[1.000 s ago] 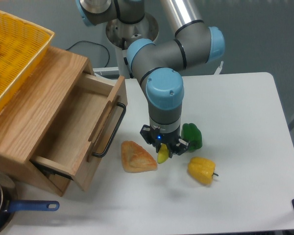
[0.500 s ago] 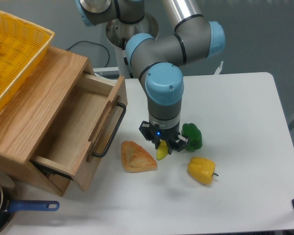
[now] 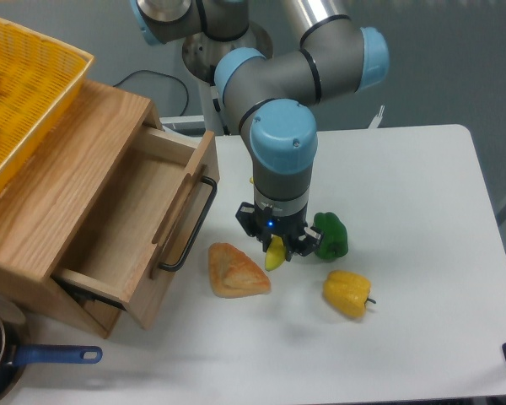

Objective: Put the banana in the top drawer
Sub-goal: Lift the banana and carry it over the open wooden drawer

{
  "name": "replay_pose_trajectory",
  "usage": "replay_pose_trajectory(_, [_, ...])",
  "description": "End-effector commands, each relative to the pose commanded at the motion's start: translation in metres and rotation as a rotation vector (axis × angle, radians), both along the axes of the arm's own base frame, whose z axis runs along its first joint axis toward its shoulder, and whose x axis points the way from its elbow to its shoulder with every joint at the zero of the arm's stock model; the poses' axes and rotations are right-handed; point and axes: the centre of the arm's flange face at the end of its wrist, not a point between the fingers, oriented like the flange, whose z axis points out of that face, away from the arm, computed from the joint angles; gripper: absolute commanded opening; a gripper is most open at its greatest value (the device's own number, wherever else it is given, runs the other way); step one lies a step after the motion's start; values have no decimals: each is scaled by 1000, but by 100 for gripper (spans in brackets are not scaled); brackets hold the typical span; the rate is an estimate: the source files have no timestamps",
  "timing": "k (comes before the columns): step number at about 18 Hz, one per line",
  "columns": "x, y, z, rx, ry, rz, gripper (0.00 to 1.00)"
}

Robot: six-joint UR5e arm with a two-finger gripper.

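White table [image 3: 422,211], banana [image 3: 274,255] in gripper [image 3: 275,250]

A tan, triangular piece of bread [image 3: 237,271] lies on the white table [image 3: 422,321], near the middle of its front half. A green pepper [image 3: 331,235] sits further right and a little further back, and a yellow pepper [image 3: 347,293] with a dark stem lies in front of it, nearer the table's front edge; the two peppers are close but apart. At the top left corner of the view a yellow woven basket [image 3: 34,101] rests on a wooden cabinet [image 3: 84,152]. A dark pan with a blue handle [image 3: 42,356] shows at the bottom left corner.
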Motion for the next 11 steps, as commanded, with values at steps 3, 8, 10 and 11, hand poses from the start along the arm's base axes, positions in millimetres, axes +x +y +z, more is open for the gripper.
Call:
replay_pose_trajectory(3, [14, -3, 27, 46, 7, -4, 11])
replay_pose_trajectory(8, [38, -16, 60, 84, -47, 25, 11])
replay_pose_trajectory(10, [44, -18, 73, 128, -64, 66, 11])
replay_pose_trajectory(11, [48, -20, 80, 141, -65, 70, 11])
